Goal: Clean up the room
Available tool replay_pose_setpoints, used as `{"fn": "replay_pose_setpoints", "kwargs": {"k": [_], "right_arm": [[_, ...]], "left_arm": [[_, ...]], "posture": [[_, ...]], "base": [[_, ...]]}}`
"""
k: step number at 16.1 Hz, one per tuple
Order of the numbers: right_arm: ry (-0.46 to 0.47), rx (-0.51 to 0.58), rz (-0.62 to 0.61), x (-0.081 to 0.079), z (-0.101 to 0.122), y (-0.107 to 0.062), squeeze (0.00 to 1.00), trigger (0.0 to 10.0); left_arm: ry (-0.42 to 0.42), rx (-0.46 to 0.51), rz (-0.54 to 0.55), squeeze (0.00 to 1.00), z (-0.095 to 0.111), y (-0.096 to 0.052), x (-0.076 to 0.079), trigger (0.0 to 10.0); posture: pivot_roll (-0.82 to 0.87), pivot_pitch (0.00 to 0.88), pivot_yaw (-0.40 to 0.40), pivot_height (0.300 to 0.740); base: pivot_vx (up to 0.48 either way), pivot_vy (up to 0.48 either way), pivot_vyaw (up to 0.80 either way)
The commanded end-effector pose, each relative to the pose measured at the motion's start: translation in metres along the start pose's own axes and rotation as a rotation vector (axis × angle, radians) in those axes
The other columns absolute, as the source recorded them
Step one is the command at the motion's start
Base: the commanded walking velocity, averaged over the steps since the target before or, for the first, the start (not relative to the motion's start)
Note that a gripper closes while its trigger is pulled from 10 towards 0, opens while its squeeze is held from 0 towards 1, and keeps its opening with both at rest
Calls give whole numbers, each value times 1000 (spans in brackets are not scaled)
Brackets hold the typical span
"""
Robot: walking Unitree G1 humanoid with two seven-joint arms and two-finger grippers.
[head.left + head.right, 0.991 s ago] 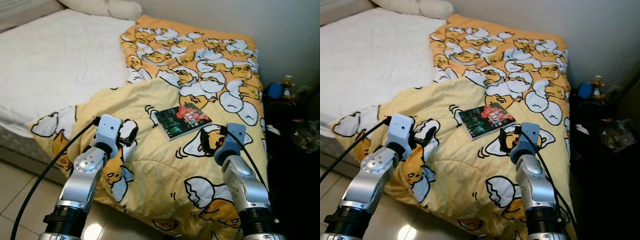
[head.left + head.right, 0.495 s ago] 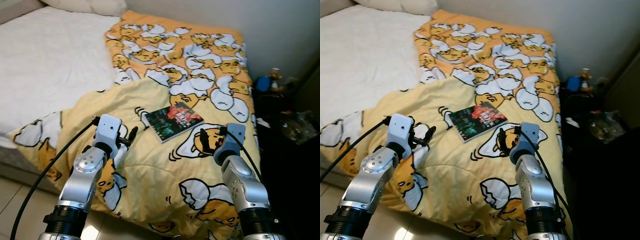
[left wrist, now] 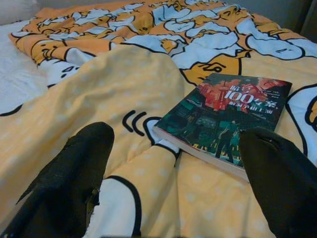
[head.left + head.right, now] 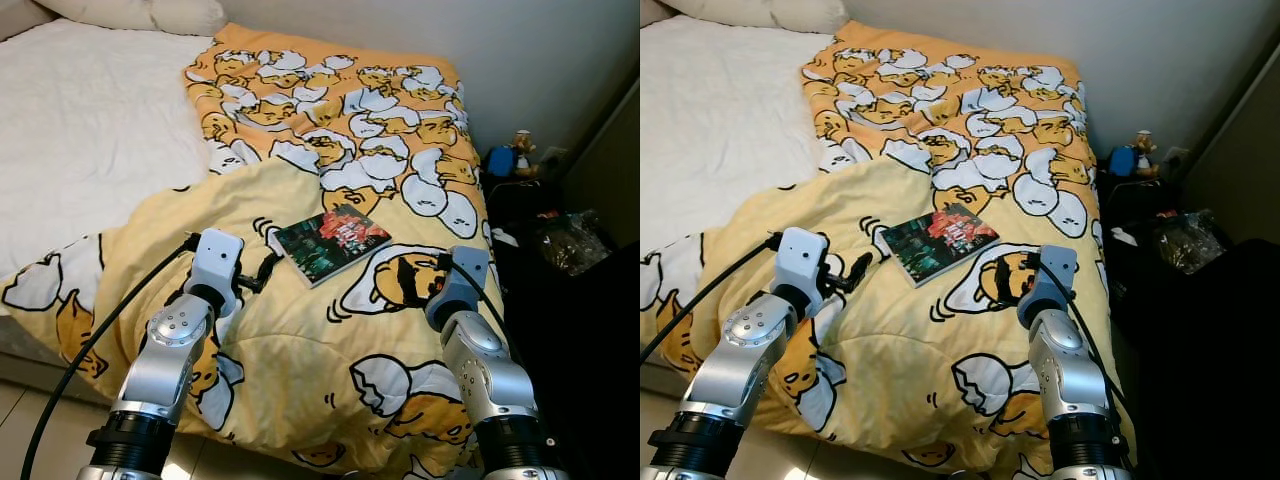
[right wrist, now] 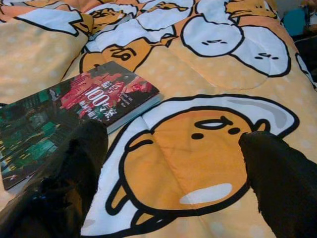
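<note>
Left end effector [image 4: 262, 277] and right end effector [image 5: 168, 183] hover open and empty either side of the book [image 4: 331, 243], which lies untouched on the quilt [image 4: 300, 340]; tidying seems barely begun.

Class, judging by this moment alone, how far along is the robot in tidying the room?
Nothing looks done yet. The book lies flat on the yellow blanket, untouched. In hand: the left gripper and right gripper hover open, aimed near the book. Left: picking up the book, straightening the rumpled blanket, and the clutter beside the bed.
</note>
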State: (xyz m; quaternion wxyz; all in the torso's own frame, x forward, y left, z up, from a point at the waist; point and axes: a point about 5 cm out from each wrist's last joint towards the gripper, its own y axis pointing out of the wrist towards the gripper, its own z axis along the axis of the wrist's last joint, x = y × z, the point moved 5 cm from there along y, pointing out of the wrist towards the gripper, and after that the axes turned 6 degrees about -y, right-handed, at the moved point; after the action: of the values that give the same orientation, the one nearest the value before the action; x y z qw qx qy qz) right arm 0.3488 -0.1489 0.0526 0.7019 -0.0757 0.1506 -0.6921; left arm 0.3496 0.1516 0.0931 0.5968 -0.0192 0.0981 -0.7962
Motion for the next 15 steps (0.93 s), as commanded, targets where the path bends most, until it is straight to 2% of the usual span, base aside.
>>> {"fn": "replay_pose_setpoints", "kwargs": {"k": [1,6,15], "right_arm": [[-2,-11,-12,3,-4,-1,0,10000],[-5,-11,-10,2,-3,0,0,10000],[-3,-13,-12,3,-4,0,0,10000]], "left_arm": [[-7,9,-1,0,2,0,1,10000],[-6,11,-1,0,2,1,0,10000],[-2,9,-1,0,2,0,0,10000]], "posture": [[-26,0,-56,740],[-25,0,-56,740],[-25,0,-56,740]], "base": [[0,0,-781],[0,0,-781],[0,347,-781]]}}
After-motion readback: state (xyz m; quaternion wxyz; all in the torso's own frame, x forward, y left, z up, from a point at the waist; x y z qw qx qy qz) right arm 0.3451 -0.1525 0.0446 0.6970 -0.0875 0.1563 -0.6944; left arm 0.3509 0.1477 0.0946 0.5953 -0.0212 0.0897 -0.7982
